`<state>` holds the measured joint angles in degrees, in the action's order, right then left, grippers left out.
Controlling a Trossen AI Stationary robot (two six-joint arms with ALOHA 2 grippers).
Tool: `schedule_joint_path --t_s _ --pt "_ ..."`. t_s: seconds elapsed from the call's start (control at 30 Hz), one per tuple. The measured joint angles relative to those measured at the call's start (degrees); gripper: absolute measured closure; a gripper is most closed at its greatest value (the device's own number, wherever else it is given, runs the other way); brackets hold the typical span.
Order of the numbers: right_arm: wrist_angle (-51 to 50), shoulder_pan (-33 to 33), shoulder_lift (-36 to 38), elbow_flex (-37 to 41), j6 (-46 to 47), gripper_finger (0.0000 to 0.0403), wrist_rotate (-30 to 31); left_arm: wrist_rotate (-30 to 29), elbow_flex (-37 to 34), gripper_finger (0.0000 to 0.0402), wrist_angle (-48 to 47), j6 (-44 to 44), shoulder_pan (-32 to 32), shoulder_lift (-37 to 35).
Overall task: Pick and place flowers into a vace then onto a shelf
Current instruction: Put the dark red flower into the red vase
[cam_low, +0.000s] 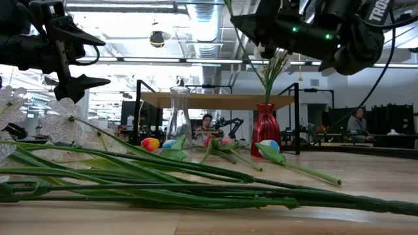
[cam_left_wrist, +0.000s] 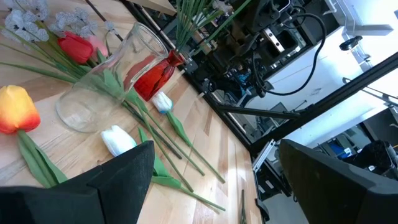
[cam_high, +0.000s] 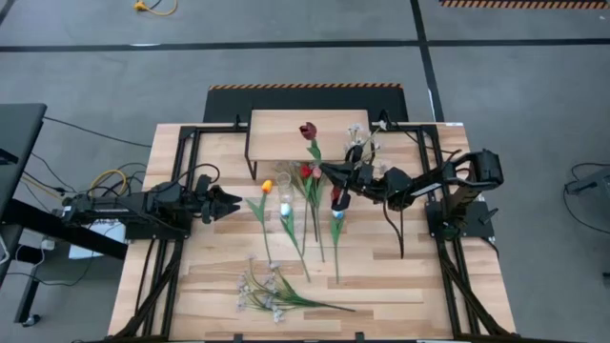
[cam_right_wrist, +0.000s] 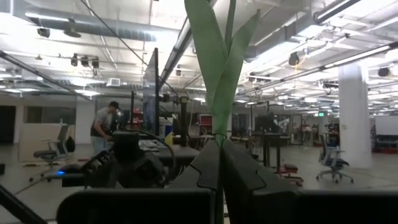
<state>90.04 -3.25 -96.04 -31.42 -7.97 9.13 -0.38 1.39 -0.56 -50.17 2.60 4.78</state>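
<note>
My right gripper (cam_high: 329,171) hangs above the table's middle, shut on a dark red tulip (cam_high: 307,131) whose bloom shows over the shelf (cam_high: 281,133). Below it stands a red vase (cam_low: 266,124) with green stems and white sprays in it. A clear vase (cam_low: 179,117) stands to its left. Orange (cam_high: 267,187), white (cam_left_wrist: 118,140), red (cam_high: 307,171) and blue-white (cam_high: 335,214) tulips lie on the table around the vases. A white spray (cam_high: 272,291) lies near the front edge. My left gripper (cam_high: 232,203) waits open at the left. My right gripper pinches the tulip's green stem (cam_right_wrist: 217,138) between its two shut fingers, where the leaves branch off. The fingers slant upward, coming from the table's right side. The stem and leaves stand up above the fingertips, clear of the table.
The shelf stands on thin black legs at the table's far middle. Black frame rails (cam_high: 181,162) run along both sides of the table. Long stems (cam_low: 196,189) lie across the near part of the table. People sit in the room beyond.
</note>
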Motion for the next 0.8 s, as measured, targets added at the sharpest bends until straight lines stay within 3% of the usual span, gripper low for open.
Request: schedule_joint_path --t_s 0.17,0.47,0.8 --pt "0.0 2.0 1.5 -0.8 -0.6 0.0403 0.0 -0.2 -0.1 0.0069 0.6 -0.8 0.0 0.0" --pt "-0.1 6.5 7.2 -1.6 -4.5 0.0403 -0.2 -2.4 -0.3 0.0069 7.1 -10.5 0.0 0.0" --pt "-6.0 10.6 12.9 -1.6 -4.7 0.0403 -0.2 -9.6 -0.2 0.0069 21.9 -7.7 0.0 0.0"
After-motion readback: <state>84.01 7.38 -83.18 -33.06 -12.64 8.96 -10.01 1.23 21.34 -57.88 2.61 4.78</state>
